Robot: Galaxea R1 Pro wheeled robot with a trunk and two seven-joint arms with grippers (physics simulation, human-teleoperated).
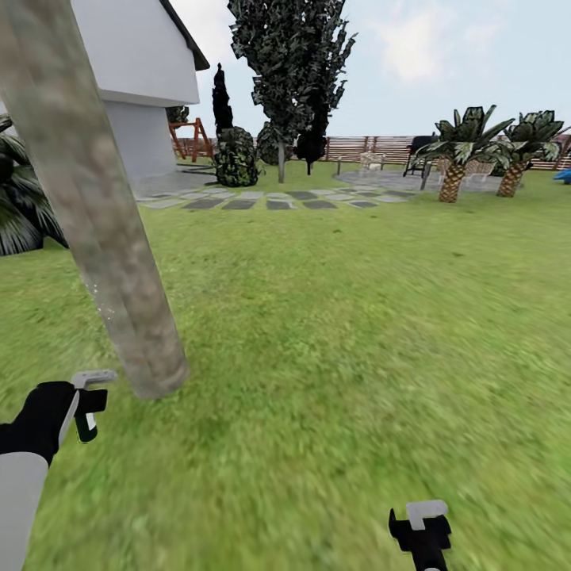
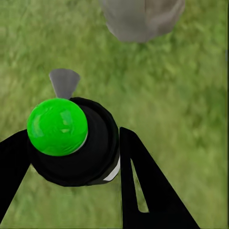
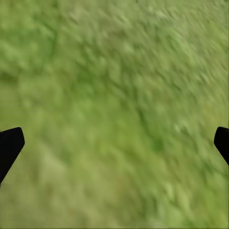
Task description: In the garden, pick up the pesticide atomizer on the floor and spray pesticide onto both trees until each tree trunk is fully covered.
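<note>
A thick, mottled pale grey-brown tree trunk slants up from the grass at the left, with a few faint whitish specks on its lower part. Its base also shows in the left wrist view. My left gripper hangs just left of the trunk's foot, shut on the pesticide atomizer. The atomizer is a dark round bottle seen end-on, with a bright green cap and a small grey nozzle. A second tree with a dark blocky crown stands far back at centre. My right gripper is open over bare grass.
Grey stepping stones cross the lawn ahead. A white house stands at back left, with a shrub beside it. Two scaly palms and a slat fence are at back right. Dark fronds crowd the left edge.
</note>
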